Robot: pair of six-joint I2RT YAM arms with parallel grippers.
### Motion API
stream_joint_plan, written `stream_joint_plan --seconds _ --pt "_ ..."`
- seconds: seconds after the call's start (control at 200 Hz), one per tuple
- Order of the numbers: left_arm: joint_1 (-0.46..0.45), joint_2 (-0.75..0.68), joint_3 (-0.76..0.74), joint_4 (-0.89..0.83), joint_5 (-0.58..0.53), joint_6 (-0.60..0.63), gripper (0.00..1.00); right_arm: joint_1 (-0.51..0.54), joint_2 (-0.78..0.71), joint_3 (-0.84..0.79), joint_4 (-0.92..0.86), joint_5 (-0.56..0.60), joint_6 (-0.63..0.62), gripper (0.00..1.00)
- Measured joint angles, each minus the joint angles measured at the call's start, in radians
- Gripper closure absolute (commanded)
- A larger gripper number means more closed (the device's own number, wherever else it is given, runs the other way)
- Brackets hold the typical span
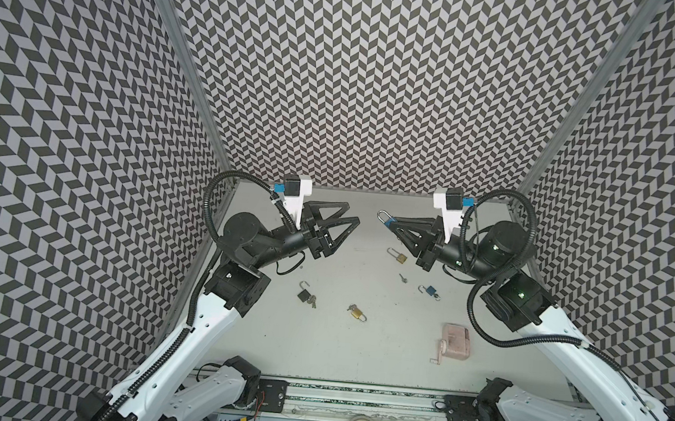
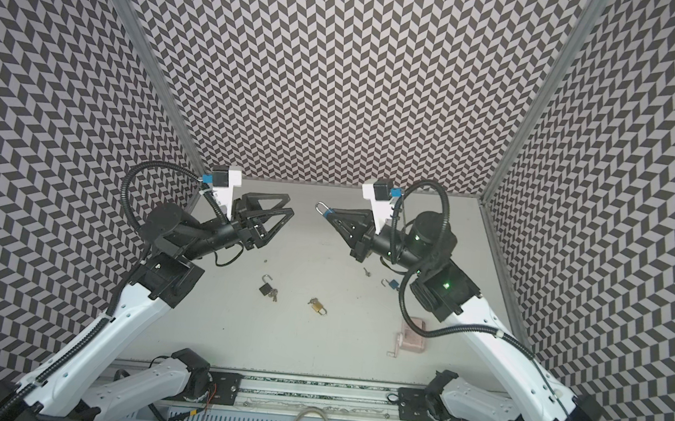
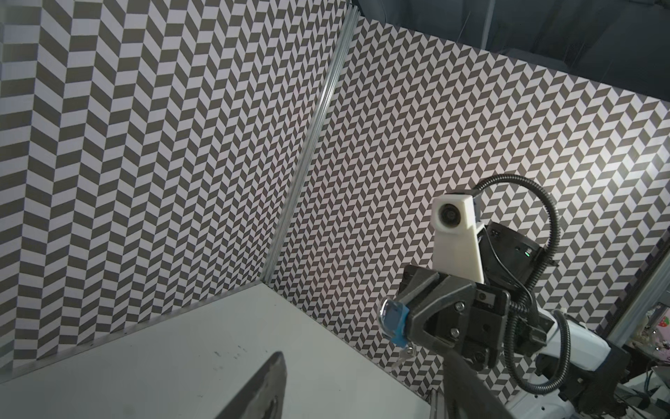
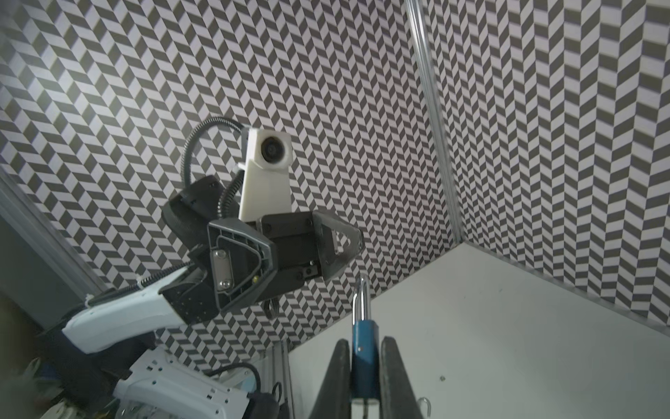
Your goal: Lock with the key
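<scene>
A blue padlock (image 1: 388, 223) (image 2: 327, 213) hangs in the air over the back of the table, pinched by its body in my right gripper (image 1: 392, 225) (image 4: 364, 342), which is shut on it. Its silver shackle (image 4: 361, 297) points toward the left arm. A small silver key (image 3: 406, 353) hangs from the underside of the padlock (image 3: 395, 321). My left gripper (image 1: 352, 213) (image 2: 289, 204) (image 3: 362, 366) faces the padlock from a short gap away. It is open, with nothing between its fingers.
On the table lie a black padlock with keys (image 1: 305, 294), a brass padlock (image 1: 357, 312), another brass padlock (image 1: 400, 257), a loose key (image 1: 403, 278), a small blue padlock (image 1: 429, 289) and a pink device (image 1: 456, 337). Patterned walls close three sides.
</scene>
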Motion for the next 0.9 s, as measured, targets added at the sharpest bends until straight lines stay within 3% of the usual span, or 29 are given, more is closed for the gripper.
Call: stream_joint_plan --seconds 0.225,0.491,0.901 --pt "0.002 0.058 0.002 -0.066 0.143 0.064 0.33 -0.039 0.09 0.088 -0.216 -0.198 -0.097 1.0" --pt "-0.014 0.064 -0.023 -0.044 0.242 0.069 0.38 -0.039 0.107 0.093 -0.249 -0.328 -0.122 1.0" --pt "-0.049 0.066 -0.035 -0.019 0.279 0.077 0.87 -0.039 0.106 0.092 -0.241 -0.366 -0.119 1.0"
